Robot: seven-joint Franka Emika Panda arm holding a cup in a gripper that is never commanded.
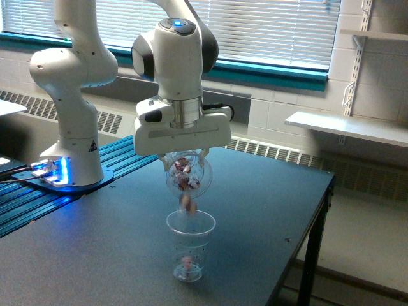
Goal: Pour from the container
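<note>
My gripper (185, 156) is shut on the container (188, 176), a clear squat plastic cup tipped on its side with its mouth toward the camera. Small red and white pieces show inside it. One piece (187, 203) is falling from its rim. Directly below stands the narrower clear cup (190, 245), upright on the dark table (255, 210), with a few pieces at its bottom (187, 263).
The arm's white base (70, 159) stands at the exterior view's left on a blue rail. The table's edge runs down the exterior view's right, with floor beyond. A white shelf (347, 127) is on the far wall.
</note>
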